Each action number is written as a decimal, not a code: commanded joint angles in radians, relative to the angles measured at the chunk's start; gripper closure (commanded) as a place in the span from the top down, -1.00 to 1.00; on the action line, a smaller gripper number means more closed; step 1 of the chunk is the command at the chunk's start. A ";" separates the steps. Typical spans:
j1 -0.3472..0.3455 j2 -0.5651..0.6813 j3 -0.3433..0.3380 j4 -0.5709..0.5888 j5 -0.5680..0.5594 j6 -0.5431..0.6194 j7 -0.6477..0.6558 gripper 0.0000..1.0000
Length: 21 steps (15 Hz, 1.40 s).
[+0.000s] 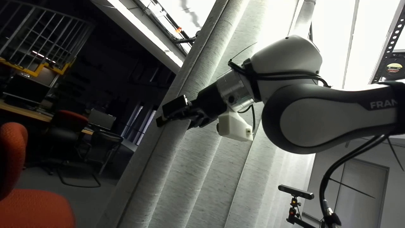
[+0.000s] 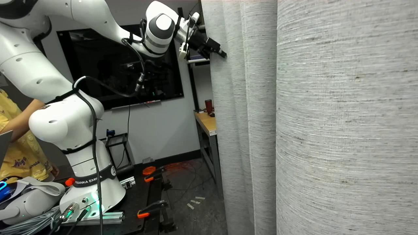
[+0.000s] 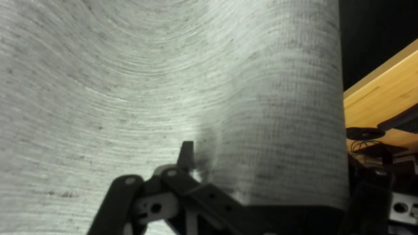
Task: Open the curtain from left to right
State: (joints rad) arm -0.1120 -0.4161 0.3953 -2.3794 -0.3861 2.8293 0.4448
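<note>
The pale grey-white curtain [image 1: 202, 164] hangs in tall soft folds in both exterior views [image 2: 339, 104]. It fills most of the wrist view [image 3: 140, 81], with its free edge at the right. My gripper [image 1: 175, 123] is at the upper part of this edge, its fingers spread on either side of the cloth. In an exterior view the gripper [image 2: 219, 53] touches the curtain's edge, and one finger is hidden. In the wrist view the gripper [image 3: 271, 156] is wide open, one finger on the cloth's near face, the other partly hidden beyond the edge.
A wooden desk [image 2: 205, 123] stands behind the curtain's edge; its top [image 3: 385, 81] shows in the wrist view. An orange chair [image 1: 34, 209] is at the lower left. A camera on a stand [image 1: 295, 192] is below the arm. A person in yellow [image 2: 26, 156] is beside the robot base.
</note>
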 commanded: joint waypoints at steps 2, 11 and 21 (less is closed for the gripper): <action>-0.145 0.030 0.111 0.082 -0.131 0.034 0.131 0.46; -0.153 0.097 0.112 0.089 -0.133 0.069 0.090 -0.81; -0.055 0.095 -0.070 0.010 -0.058 0.152 -0.140 -0.98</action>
State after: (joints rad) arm -0.1924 -0.3017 0.3729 -2.3194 -0.4675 2.9468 0.3608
